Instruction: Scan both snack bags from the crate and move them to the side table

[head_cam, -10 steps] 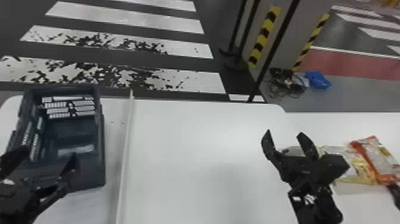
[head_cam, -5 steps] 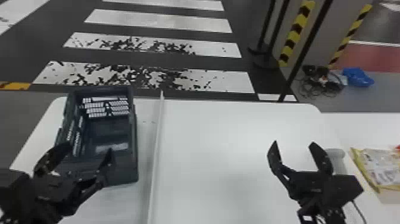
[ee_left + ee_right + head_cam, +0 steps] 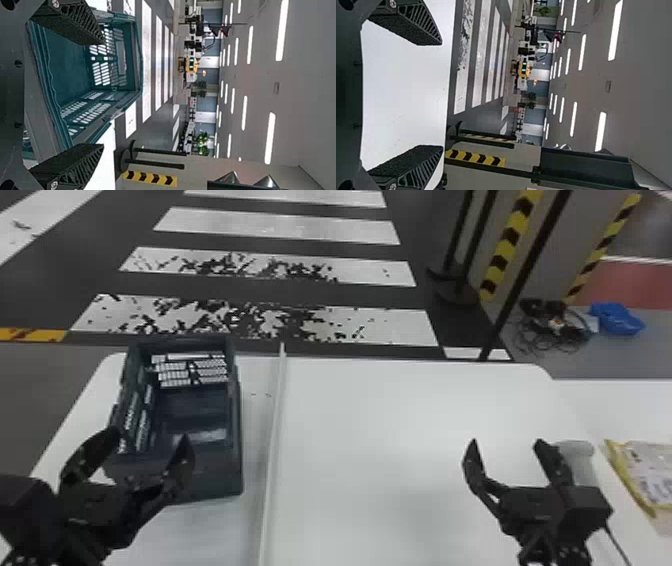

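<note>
Head view: left gripper [image 3: 150, 436] and right gripper [image 3: 506, 442] spread wide, holding nothing. Crate [image 3: 234, 440] ahead of left gripper, no bag seen inside; snack bag [image 3: 652, 470] on side table [image 3: 625, 410], right of right gripper. Transfer judged complete; next, withdraw clear.

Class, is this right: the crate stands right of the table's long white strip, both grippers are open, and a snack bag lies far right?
Wrong side: the head view shows the crate left of the long white strip on the table. The left gripper and right gripper are open, and a snack bag lies far right.
</note>
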Robot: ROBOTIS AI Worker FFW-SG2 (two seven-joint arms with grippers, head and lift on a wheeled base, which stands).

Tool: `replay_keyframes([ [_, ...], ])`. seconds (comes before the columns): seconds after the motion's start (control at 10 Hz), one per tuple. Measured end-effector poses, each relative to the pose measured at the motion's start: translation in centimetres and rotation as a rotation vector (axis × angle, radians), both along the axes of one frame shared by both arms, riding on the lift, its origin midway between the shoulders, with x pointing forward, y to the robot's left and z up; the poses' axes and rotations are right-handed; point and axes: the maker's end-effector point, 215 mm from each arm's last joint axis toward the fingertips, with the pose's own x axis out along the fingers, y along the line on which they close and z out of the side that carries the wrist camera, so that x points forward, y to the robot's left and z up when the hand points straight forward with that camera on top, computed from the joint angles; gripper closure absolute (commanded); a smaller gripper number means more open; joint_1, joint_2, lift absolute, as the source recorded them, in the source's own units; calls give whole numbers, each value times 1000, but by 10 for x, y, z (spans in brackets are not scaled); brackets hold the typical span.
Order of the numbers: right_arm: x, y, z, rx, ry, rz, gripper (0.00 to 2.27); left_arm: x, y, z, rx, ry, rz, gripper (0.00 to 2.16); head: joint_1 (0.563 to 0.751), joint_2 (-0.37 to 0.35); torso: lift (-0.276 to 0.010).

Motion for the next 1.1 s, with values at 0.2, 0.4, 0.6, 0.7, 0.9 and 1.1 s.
replay_keyframes([
  [0.2, -8, -26, -6, 3, 15, -49, 63, -4, 1, 2, -14, -9, 10, 76, 695, -125, -99],
  [0.4, -13, -29, -8, 23, 16, -57, 63, -8, -4, 0, -11, -7, 0, 76, 695, -142, -99],
  [0.6, -16, -29, -6, 43, 10, -56, 63, -14, -9, -1, -2, -5, -8, 76, 695, -149, -99],
  [0.7, -16, -29, -1, 51, 0, -53, 63, -16, -12, 1, 2, -9, -13, 76, 695, -153, -99],
  [0.9, -16, -22, 8, 74, -24, -36, 63, -23, -21, 3, 17, -13, -17, 76, 695, -157, -99],
  [1.1, -22, -14, 13, 76, -38, -16, 63, -29, -32, 3, 36, -12, -31, 76, 695, -162, -99],
])
